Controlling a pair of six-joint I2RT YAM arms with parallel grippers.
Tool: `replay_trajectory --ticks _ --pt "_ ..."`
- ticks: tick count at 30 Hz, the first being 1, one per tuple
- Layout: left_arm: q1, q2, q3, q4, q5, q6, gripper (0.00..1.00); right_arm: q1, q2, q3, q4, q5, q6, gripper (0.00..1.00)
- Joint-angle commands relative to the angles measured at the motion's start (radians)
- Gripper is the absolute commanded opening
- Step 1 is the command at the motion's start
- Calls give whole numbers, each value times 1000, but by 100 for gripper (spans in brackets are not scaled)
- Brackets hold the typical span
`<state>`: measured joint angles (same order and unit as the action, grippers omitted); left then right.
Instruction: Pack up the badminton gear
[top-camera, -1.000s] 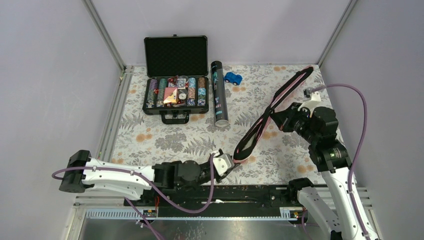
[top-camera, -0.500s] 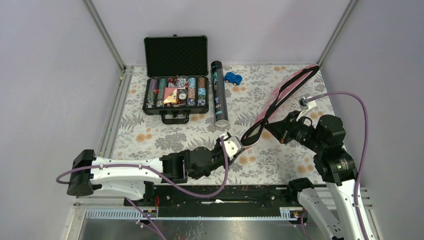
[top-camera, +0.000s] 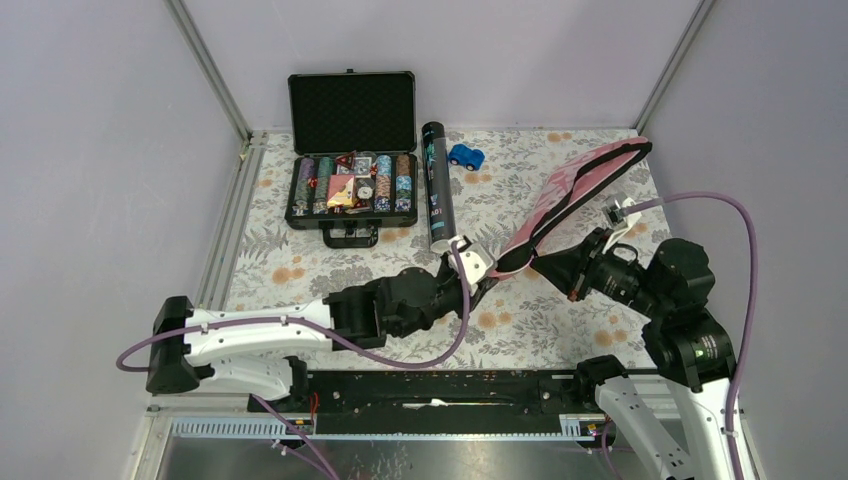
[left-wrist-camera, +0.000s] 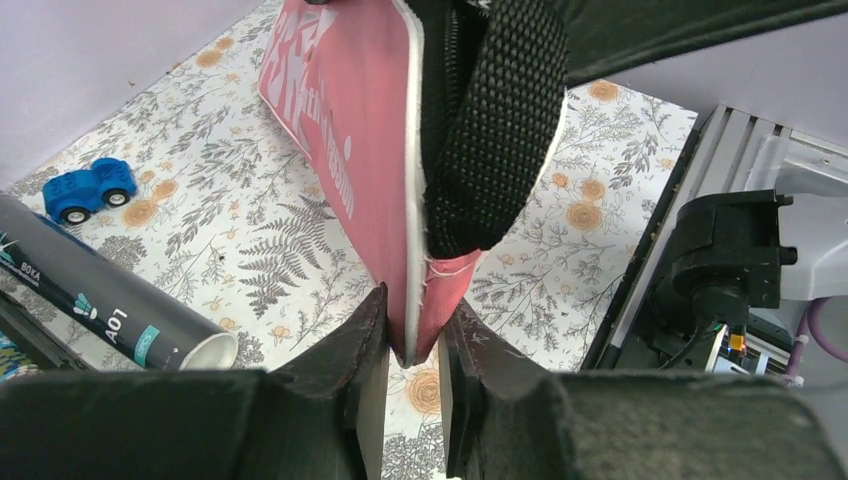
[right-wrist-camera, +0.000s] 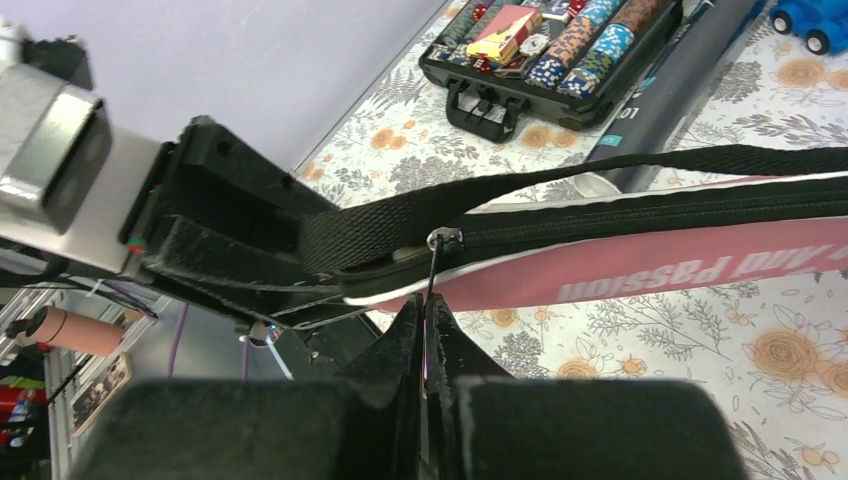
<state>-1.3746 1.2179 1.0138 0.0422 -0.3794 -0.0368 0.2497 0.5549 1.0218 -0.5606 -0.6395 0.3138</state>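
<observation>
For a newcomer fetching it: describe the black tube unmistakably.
On the floral table, find the open chip case, far left. The tube lies along its right side, a blue toy car by its far end. It alone is a long black cylinder, teal-printed.

A lab test cell: plain grey walls (top-camera: 100, 150), aluminium frame posts (top-camera: 210, 70), floral-covered table (top-camera: 300, 272).
</observation>
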Motion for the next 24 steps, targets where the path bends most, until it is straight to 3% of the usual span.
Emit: replay_trajectory --ticks 1,6,18,24 --pt "35 41 84 9 21 -51 19 17 -13 91 21 -84 45 0" --pt "69 80 128 -7 35 -104 19 21 -8 146 -30 -94 45 0" --pt "103 190 271 -116 107 -131 18 35 25 72 -107 -86 39 0" --pt "120 255 330 -156 146 -159 16 47 16 -14 -31 -64 87 0"
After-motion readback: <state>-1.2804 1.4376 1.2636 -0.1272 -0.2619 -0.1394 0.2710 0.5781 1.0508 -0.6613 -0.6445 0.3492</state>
